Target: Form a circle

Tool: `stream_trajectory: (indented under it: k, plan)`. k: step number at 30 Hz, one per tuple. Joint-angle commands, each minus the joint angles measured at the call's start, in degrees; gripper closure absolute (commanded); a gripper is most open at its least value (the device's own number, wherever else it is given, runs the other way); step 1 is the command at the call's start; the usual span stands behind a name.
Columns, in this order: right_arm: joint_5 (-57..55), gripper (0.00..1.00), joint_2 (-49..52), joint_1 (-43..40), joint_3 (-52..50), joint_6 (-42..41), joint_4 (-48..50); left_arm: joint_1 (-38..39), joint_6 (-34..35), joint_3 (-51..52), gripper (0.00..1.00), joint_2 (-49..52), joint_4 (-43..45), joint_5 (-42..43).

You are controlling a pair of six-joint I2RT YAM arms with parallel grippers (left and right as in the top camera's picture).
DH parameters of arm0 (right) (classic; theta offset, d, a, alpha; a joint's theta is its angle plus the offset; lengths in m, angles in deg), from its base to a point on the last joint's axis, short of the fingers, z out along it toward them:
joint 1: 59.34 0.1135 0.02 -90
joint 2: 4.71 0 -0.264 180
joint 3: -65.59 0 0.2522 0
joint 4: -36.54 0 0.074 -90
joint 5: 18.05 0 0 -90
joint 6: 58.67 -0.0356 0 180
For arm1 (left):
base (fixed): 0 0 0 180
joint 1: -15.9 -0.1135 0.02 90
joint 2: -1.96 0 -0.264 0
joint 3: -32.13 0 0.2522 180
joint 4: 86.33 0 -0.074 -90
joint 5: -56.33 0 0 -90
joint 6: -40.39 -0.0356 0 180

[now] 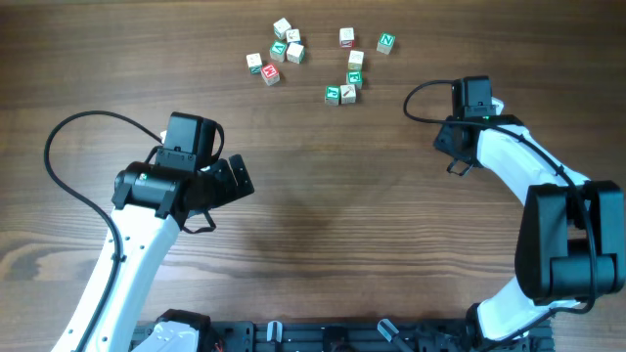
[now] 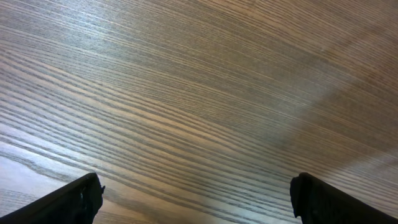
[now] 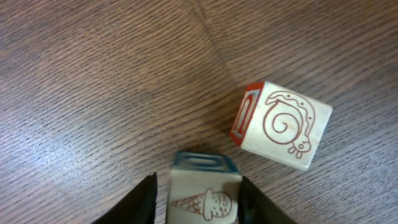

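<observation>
R gripper (image 3: 198, 186): fingers flank square wooden ice-cream cube (image 3: 205, 199) w/ blue top; can't tell if pinched. Just beyond, snail cube (image 3: 283, 127), red side, not touching it. L gripper (image 2: 196, 199) spread wide over grained table (image 2: 186, 93). Circle group (image 1: 347, 91): about a dozen tiny cubes, farther out, left of R gripper, well apart.

The right wrist view's bottom edge is cutting off the ice-cream cube (image 3: 202, 200) and the right gripper (image 3: 198, 186) flanking it, so whether the pads (image 3: 147, 202) are touching it is not showing, while overhead the letters on the scattered cubes (image 1: 295, 51) are appearing too small to read.
</observation>
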Motion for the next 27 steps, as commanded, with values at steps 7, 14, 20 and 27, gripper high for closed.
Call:
stream_trajectory:
  k: [7, 14, 20, 27]
  plan:
    - [-0.8, 0.31, -0.8, -0.3, 0.8, 0.1, -0.1, -0.4, -0.3, 0.2, 0.00, -0.1, 0.0, 0.5]
    - [-0.7, 0.44, -0.8, -0.3, 0.8, 0.5, 0.3, -0.4, -0.3, 0.2, 0.00, -0.1, 0.0, 0.5]
    - [-0.8, 0.57, -0.8, -0.3, 0.8, 1.6, 0.9, -0.4, -0.3, 0.2, 0.00, -0.1, 0.0, 0.5]
    - [-0.9, 0.60, -0.8, -0.3, 0.8, 3.1, 1.7, -0.4, -0.3, 0.2, 0.00, -0.1, 0.0, 0.5]
